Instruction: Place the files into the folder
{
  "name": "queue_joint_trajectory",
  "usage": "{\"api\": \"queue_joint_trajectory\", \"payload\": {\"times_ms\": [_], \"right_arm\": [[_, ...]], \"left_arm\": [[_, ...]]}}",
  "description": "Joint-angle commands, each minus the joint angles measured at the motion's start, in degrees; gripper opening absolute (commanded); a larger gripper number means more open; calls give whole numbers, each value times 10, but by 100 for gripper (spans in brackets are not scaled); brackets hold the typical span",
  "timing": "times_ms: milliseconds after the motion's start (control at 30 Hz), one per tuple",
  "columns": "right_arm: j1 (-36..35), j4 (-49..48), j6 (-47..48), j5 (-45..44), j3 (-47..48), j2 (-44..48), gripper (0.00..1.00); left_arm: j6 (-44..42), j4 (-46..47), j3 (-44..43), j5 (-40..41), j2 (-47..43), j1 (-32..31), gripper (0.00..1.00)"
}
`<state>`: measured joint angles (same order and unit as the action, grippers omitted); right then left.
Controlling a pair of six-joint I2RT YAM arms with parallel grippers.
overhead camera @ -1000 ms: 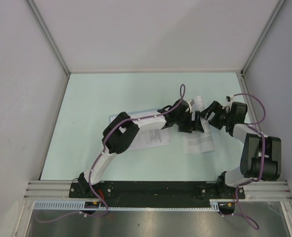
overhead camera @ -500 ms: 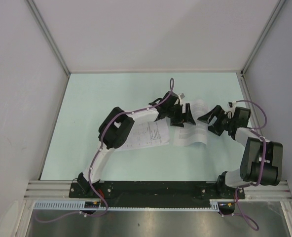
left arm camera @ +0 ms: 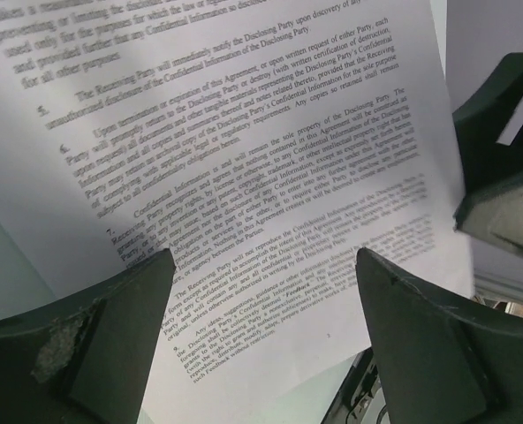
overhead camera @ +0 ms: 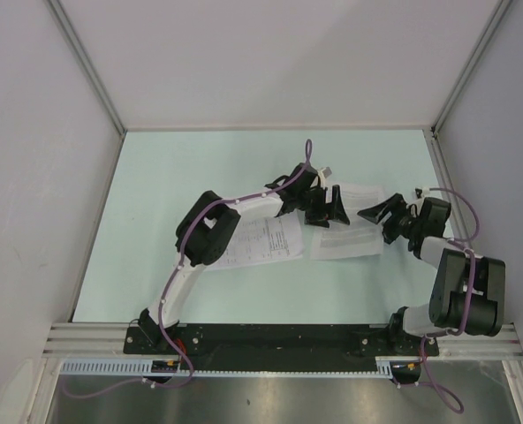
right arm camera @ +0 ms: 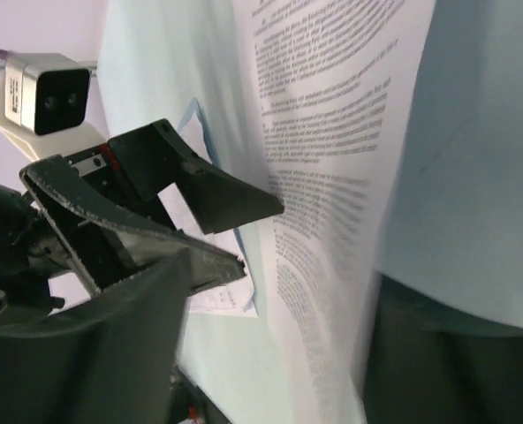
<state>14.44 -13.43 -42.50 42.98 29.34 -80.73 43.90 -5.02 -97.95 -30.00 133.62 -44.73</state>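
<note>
One printed sheet of the files (overhead camera: 345, 243) lies on the table between my two grippers; it also shows in the left wrist view (left arm camera: 244, 159) and the right wrist view (right arm camera: 332, 177). More sheets (overhead camera: 266, 240) lie to its left, partly under the left arm. They cover the folder, of which only a light-blue edge (right arm camera: 201, 132) shows. My left gripper (overhead camera: 337, 208) (left arm camera: 263, 265) is open just above the sheet's left end. My right gripper (overhead camera: 378, 221) (right arm camera: 279, 283) is closing above its right end.
Grey walls enclose the pale green table (overhead camera: 200, 168) at the left, back and right. The left arm's elbow (overhead camera: 210, 234) hangs over the table's left-centre. The black base rail (overhead camera: 279, 336) runs along the near edge.
The two grippers, close together over a curled sheet a second ago, have drawn apart. The right gripper has turned a little. The sheet has uncurled and now lies flatter on the table.
</note>
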Motion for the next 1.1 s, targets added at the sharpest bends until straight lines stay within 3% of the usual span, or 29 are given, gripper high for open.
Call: {"api": "queue_joint_trajectory", "payload": {"times_ms": [0,33,67,167,233,333,467,633,733,833,967,1067], "right_arm": [[-5,18,79,-33,47,1,56],[-5,12,94,-28,49,-15,40],[-10,10,102,-31,52,-21,31],[-34,26,151,-55,74,-22,17],[-64,90,193,-83,119,-11,1],[-110,193,281,-142,184,28,0],[-235,289,345,-149,274,119,0],[-417,303,365,-147,339,179,0],[-535,299,362,-135,367,168,0],[-634,283,352,-62,389,127,0],[-665,326,371,71,412,61,0],[-609,419,438,77,412,9,0]], "left_arm": [[-57,-83,-15,7,-2,-2,93],[-68,-87,-20,7,-6,-3,93],[-72,-99,-29,6,-15,-3,93],[-103,-114,-26,9,-50,-1,94],[-124,-131,-19,26,-104,4,94],[-142,-138,33,46,-227,23,94],[-172,-141,154,93,-417,68,95],[-206,-183,281,209,-686,167,98],[-210,-229,347,270,-772,228,100],[-212,-271,402,328,-855,279,100],[-222,-299,436,414,-929,321,100],[-218,-309,450,434,-942,331,100]]}}
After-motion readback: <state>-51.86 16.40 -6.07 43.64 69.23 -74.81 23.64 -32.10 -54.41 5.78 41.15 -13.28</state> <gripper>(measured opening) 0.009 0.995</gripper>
